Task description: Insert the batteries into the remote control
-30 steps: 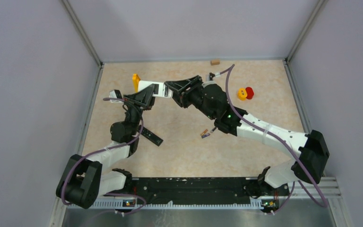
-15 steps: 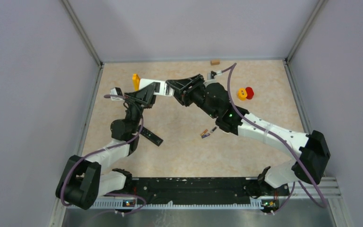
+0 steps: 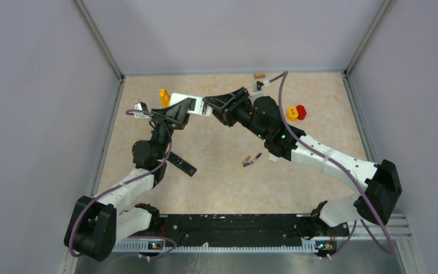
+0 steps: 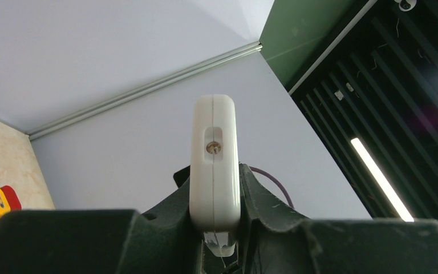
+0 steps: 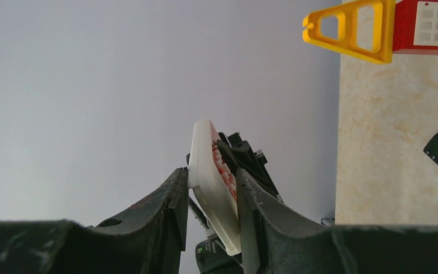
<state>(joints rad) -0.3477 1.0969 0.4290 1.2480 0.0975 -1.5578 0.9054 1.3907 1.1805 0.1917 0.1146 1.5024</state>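
Remote in left gripper, right gripper, batteries apart

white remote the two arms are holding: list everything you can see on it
The white remote is a slim slab with rounded edges, plastic by its look. It appears held in the air, clamped near its middle by the left end effector and at one end by the right end effector. The left wrist view shows its end face, with a centre seam and a small recessed metallic dot. The right wrist view shows reddish buttons on one face. The open battery bay is visible as a dark recess near the right end effector.
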